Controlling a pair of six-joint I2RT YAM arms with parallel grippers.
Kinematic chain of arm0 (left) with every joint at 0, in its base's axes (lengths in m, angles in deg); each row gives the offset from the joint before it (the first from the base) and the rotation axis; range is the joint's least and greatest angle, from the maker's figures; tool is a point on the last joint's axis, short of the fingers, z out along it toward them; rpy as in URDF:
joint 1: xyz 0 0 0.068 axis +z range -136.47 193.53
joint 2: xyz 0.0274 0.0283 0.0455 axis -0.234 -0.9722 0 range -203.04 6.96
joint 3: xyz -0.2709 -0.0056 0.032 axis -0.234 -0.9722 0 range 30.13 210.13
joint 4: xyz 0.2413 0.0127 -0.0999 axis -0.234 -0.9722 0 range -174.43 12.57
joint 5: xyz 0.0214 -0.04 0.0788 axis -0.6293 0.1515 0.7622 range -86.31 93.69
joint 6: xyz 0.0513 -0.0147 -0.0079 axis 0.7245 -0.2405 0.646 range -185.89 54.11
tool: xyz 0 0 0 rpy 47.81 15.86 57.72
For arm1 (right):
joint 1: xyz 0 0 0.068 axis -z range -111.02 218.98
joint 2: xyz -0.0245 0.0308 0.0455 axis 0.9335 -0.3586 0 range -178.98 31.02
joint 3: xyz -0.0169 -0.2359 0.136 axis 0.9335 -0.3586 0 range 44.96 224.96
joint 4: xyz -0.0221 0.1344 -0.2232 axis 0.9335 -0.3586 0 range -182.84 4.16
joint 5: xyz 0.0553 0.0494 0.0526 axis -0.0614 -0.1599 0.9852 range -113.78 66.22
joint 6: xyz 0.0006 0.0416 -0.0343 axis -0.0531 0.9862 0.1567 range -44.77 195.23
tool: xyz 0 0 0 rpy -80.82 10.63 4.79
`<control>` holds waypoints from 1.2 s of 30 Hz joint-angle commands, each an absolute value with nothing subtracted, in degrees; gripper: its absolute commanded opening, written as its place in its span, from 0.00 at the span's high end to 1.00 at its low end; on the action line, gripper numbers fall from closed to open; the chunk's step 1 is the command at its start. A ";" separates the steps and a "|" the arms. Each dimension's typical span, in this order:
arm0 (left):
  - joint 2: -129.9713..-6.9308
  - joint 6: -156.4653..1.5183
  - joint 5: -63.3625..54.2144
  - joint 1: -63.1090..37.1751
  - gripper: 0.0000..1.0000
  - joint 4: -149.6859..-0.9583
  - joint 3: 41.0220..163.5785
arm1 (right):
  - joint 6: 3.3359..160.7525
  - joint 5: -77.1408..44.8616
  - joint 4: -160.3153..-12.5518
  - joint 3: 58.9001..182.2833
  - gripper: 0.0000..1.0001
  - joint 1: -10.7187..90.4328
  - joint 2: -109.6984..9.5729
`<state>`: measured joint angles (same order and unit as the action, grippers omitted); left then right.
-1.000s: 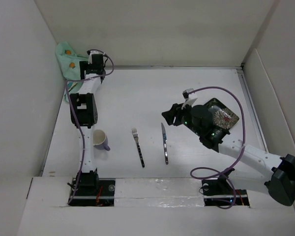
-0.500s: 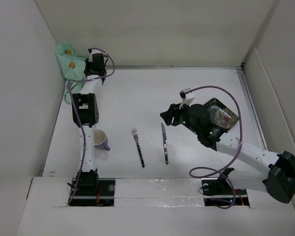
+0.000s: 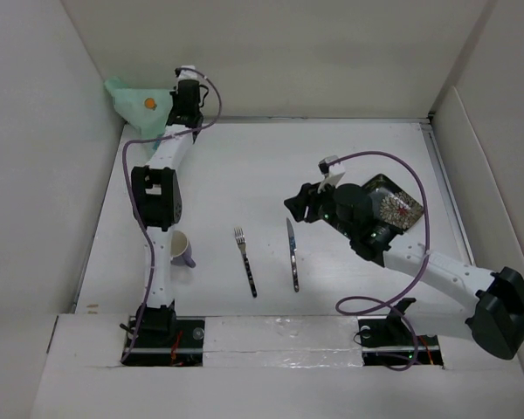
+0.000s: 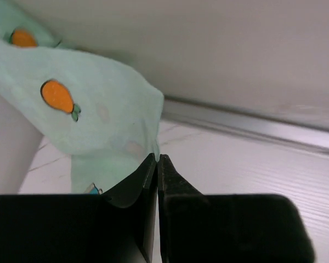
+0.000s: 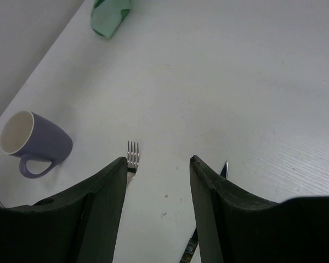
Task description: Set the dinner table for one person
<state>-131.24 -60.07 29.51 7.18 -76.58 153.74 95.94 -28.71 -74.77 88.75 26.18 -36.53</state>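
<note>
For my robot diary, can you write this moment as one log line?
left gripper: shut on placemat | right gripper: open, empty, near fork and knife

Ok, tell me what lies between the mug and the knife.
Only the fork lies between the mug and the knife, roughly parallel to the knife; the top view shows it clearly.

You had the mug (image 3: 179, 249), fork (image 3: 245, 261) and knife (image 3: 293, 255) in a left-to-right row on the surface (image 3: 244, 166), the plate (image 3: 400, 206) farther right, the cloth (image 3: 133, 99) at the far-left corner.
</note>
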 commanded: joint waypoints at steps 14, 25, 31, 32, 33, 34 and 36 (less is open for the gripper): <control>-106.96 -72.05 7.90 -6.15 1.00 -77.25 165.05 | 95.53 -36.79 -75.11 89.52 0.54 27.32 -28.76; -97.72 -79.95 4.31 -0.97 1.00 -76.46 160.73 | 96.59 -36.44 -75.20 88.73 0.50 30.31 -27.43; -97.81 -80.57 1.13 -0.36 1.00 -73.30 155.04 | 97.03 -35.47 -75.99 90.30 0.36 30.84 -33.03; -98.42 -81.18 1.14 -0.35 1.00 -73.29 154.85 | 97.20 -35.38 -76.08 90.48 0.35 30.84 -33.92; -99.64 -81.53 1.31 0.17 1.00 -74.08 155.02 | 97.20 -35.30 -75.91 90.66 0.35 30.84 -34.98; -99.83 -81.80 1.40 0.17 1.00 -74.43 155.20 | 97.29 -35.03 -75.65 90.75 0.34 30.84 -36.12; -99.84 -82.50 0.96 0.17 1.00 -74.00 154.67 | 97.29 -34.51 -75.29 91.28 0.34 30.84 -39.02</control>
<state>-100.88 -80.55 2.17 -0.47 -77.68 155.08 97.08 -35.03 -76.47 88.59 30.46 -36.75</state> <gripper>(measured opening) 0.006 0.656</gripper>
